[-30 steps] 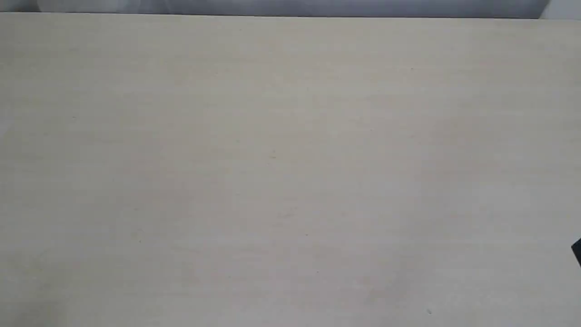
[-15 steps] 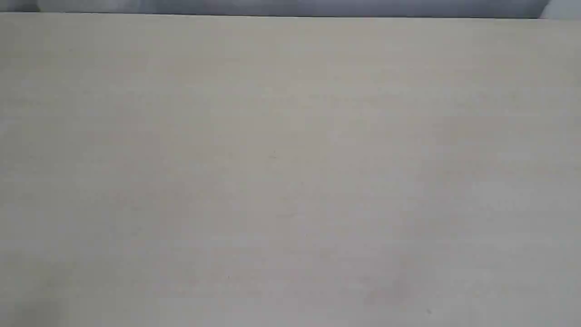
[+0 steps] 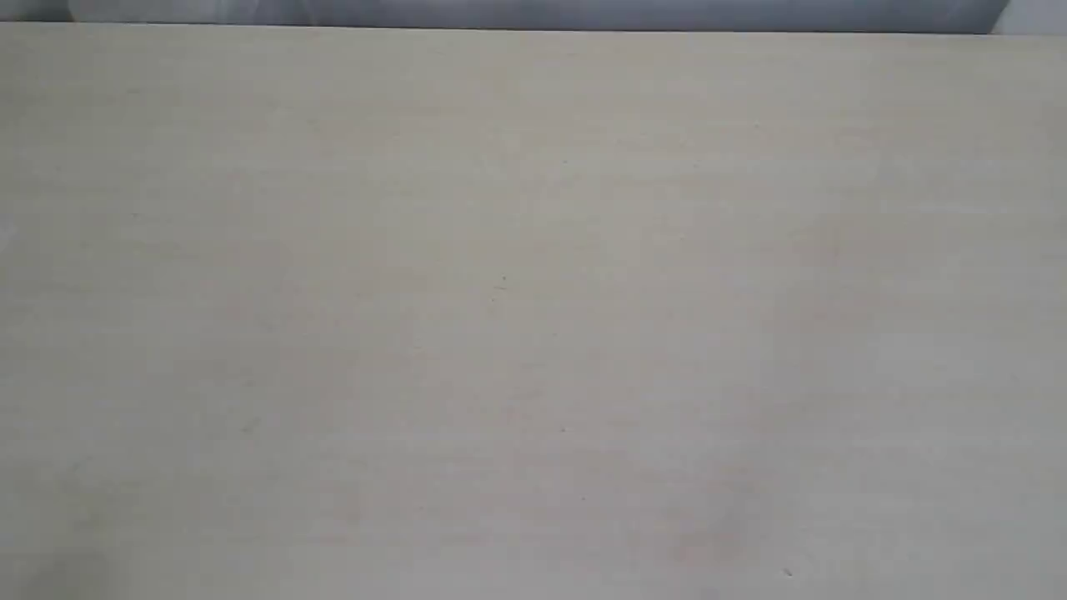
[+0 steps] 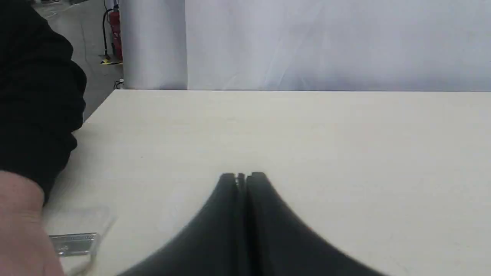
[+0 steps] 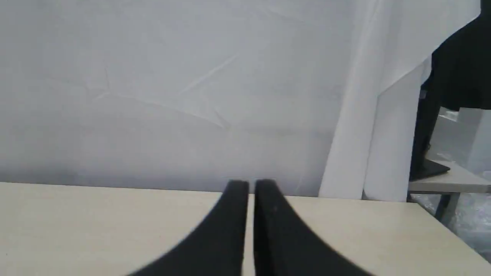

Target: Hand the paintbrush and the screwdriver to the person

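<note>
Hovering over a pale surface [image 3: 533, 333], both arms hold nothing.
Left gripper [image 4: 242, 177] has its jaws together; right gripper [image 5: 251, 184] has its jaws almost touching. The paintbrush [image 4: 74, 242] lies blurred just beside the person's hand [image 4: 19, 226].

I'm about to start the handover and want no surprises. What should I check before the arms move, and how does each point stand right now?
1. Left gripper free: ok, fingers shut on nothing.
2. Right gripper free: ok, fingers all but shut, nothing between them.
3. Paintbrush found: cannot tell. The left wrist view shows only a blurred shiny metal band on the table, perhaps its ferrule.
4. Screwdriver found: not ok, no view shows it.
5. Person's hand out of the way: not ok, it is right beside that band.
6. Exterior view useful: not ok, it shows neither tool nor gripper.
</note>
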Controlling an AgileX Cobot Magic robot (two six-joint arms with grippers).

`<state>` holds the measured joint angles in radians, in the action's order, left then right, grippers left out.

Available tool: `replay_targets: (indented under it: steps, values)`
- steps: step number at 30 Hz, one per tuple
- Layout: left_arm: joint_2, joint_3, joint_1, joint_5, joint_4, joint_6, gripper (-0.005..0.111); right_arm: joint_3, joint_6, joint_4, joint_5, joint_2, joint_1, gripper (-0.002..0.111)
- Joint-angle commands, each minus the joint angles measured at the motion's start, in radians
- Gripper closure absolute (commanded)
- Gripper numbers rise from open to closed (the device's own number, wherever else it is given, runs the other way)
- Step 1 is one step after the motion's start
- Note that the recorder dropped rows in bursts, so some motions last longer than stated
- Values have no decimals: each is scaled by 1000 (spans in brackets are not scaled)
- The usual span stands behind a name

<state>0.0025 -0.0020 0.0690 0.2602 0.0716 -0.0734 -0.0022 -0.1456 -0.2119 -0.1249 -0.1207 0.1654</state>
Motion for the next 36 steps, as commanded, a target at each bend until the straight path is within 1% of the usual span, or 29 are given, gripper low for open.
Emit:
replay_targets:
  steps: [1,5,9,25,29,33,36]
  values:
    - [-2,2,-6,-10,-4,-2,107,2,29,21,14,7,7,104]
    - [-2,2,-6,-10,-4,-2,107,2,48,32,16,7,7,104]
    - [-2,2,-6,-10,-4,-2,107,2,132,96,18,7,7,104]
    - [-2,2,-6,-12,-4,-2,107,2,130,122,33,7,7,104]
    - [-2,2,-6,-12,-4,-2,107,2,100,122,74,10,7,104]
    - [-2,2,-6,-12,-4,-2,107,2,100,122,105,5,-66,104]
    - [-2,2,-6,-12,-4,-2,107,2,108,120,96,-4,-150,104]
